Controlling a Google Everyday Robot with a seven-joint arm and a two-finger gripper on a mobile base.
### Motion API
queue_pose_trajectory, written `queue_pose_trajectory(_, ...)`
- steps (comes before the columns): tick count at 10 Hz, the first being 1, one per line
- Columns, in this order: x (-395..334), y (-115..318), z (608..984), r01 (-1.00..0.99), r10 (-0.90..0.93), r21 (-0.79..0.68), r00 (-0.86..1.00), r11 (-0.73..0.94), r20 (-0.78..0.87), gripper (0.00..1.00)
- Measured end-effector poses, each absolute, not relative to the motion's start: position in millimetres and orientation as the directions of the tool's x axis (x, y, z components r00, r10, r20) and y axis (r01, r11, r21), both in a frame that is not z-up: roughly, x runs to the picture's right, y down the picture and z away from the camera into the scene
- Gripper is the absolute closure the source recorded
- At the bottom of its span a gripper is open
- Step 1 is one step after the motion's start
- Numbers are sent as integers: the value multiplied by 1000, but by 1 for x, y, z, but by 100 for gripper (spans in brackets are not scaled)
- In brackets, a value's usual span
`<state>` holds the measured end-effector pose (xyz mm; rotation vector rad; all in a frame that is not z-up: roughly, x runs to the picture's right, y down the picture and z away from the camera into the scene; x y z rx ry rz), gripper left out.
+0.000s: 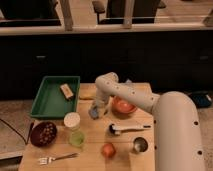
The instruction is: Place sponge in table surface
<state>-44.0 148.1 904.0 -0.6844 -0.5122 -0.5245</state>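
The light-blue sponge (94, 113) is at the middle of the wooden table surface (95, 145), left of the orange bowl (123, 106) and just right of the white cup. My gripper (97, 107) points down directly over the sponge and hides its top edge. I cannot tell whether the sponge rests on the table or hangs just above it. My white arm (150, 102) reaches in from the right, over the bowl.
A green tray (47, 102) with a tan block (66, 91) is at the back left. A white cup (72, 120), green cup (76, 138), dark bowl (43, 133), fork (59, 158), red fruit (108, 149), metal cup (140, 145) and scoop (125, 128) crowd the front.
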Motion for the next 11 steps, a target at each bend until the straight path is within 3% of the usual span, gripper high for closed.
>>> queue_pose_trajectory(5, -35, 121, 876, 606, -296, -417, 743, 677, 600, 100)
queue_pose_trajectory(11, -28, 81, 799, 692, -351, -336, 651, 639, 673, 100)
